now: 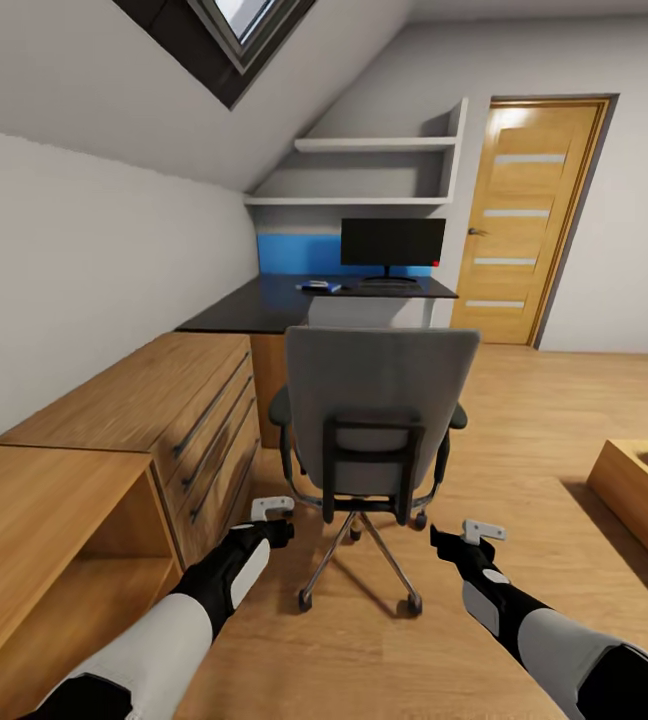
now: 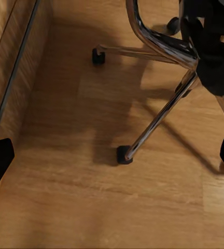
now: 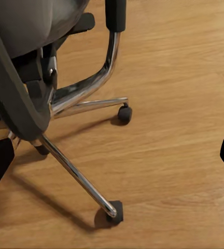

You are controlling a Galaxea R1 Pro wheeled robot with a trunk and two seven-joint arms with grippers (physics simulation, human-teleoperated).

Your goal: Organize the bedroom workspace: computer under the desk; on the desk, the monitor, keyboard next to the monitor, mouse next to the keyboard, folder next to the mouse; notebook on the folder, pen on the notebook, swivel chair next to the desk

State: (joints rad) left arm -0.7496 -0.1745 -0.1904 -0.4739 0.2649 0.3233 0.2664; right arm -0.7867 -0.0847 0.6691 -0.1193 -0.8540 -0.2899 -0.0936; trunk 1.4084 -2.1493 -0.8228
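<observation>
The swivel chair (image 1: pixel 379 400) stands in mid-room with its grey back toward me, hiding its seat. Its chrome star base (image 2: pixel 158 114) and castors (image 3: pixel 116 211) show close in both wrist views. Beyond it is the black desk (image 1: pixel 254 305) with the monitor (image 1: pixel 392 242) on it. A slim dark keyboard (image 1: pixel 389 284) lies before the monitor's stand. Left of it rests a flat blue folder (image 1: pixel 321 287) with something small on top, too far to tell. My left gripper (image 1: pixel 272 510) (image 2: pixel 112 158) and right gripper (image 1: pixel 482 532) (image 3: pixel 112 158) hang open low behind the chair, holding nothing.
A low light-wood cabinet (image 1: pixel 114 420) with drawers runs along the left wall up to the desk. A wooden door (image 1: pixel 529 220) is at the back right and a wood bed corner (image 1: pixel 644 480) at the right. White shelves (image 1: pixel 364 170) hang above the desk.
</observation>
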